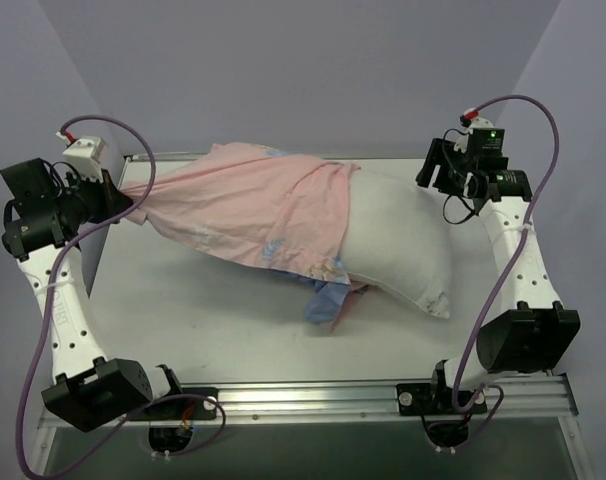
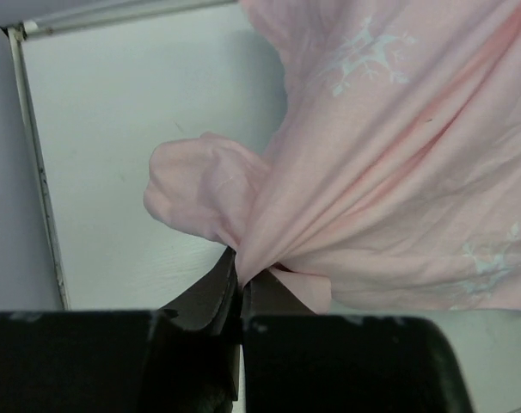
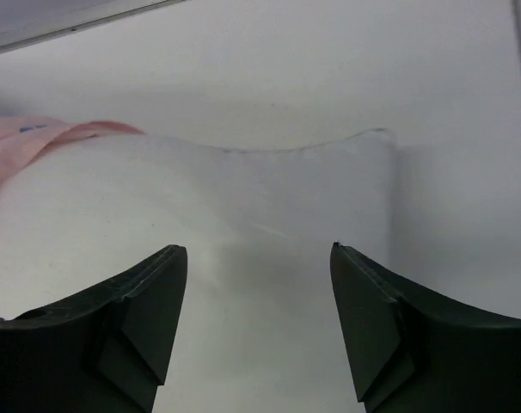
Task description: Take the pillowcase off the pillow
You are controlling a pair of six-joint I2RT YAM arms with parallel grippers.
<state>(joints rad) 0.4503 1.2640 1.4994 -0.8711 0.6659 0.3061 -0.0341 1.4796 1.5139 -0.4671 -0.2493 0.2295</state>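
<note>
Pillowcase (image 1: 253, 210) half off pillow (image 1: 403, 250), 3 o'clock end bare; left tool (image 2: 239, 280) clenched on it, right tool (image 3: 256, 258) released.

Thin matt pink cloth pillowcase (image 1: 253, 205), soft white fabric pillow (image 1: 403, 245), smooth matt table (image 1: 183, 300)

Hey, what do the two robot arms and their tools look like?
The left arm and right arm have white links dotted with small holes, black joint housings, and a looping purple cable each. The left tool and right tool have black wedge-shaped fingers. A green light glows on the right wrist.
</note>
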